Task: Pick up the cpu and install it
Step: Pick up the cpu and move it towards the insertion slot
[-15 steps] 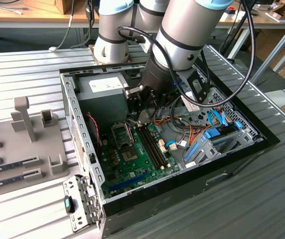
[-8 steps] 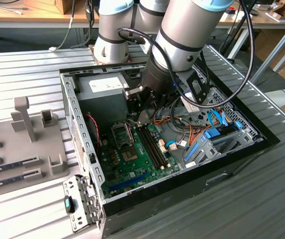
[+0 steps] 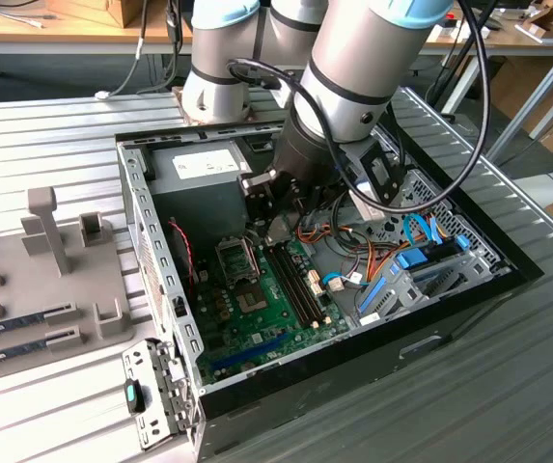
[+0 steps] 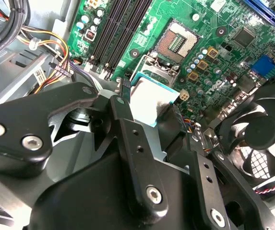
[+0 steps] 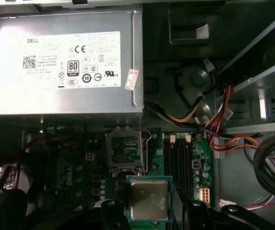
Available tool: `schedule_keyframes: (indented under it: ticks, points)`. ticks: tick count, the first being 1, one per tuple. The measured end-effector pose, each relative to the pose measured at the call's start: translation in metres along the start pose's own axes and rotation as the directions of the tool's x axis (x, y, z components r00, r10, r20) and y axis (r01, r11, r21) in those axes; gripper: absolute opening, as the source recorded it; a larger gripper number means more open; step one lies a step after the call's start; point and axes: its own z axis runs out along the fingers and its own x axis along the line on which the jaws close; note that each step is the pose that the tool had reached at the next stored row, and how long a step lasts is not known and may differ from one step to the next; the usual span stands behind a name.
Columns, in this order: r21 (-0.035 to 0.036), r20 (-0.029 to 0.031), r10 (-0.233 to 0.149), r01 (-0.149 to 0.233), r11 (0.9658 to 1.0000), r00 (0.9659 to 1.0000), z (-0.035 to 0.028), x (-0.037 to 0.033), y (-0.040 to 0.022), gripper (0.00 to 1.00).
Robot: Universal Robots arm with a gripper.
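Note:
The cpu (image 5: pixel 149 198), a small square chip with a silver-grey metal top and a blue-green edge, hangs between the black fingers of my gripper (image 5: pixel 149 207), which is shut on it. In the second wrist view the cpu (image 4: pixel 152 101) floats just above the green motherboard (image 4: pixel 223 28), a short way from the open socket (image 4: pixel 178 43). The socket (image 5: pixel 124 151) has its metal frame lifted and its contact field bare. In the exterior view my gripper (image 3: pixel 274 230) reaches down into the open computer case, close above the socket (image 3: pixel 234 257).
A grey power supply (image 5: pixel 60 62) sits right behind the socket. Black memory slots (image 5: pixel 178 158) run beside it, with coloured cable bundles (image 3: pixel 353 241) further on. A black fan (image 4: pixel 262 134) lies near the gripper. On the exterior view's left, a grey tray (image 3: pixel 25 289) holds memory sticks.

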Motion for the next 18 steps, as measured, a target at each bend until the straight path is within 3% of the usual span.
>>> schedule_keyframes:
  ticks: [18]
  points:
    - [0.0011,0.0,0.0,0.0,1.0,1.0,0.0078,-0.0003,-0.0008,0.47]
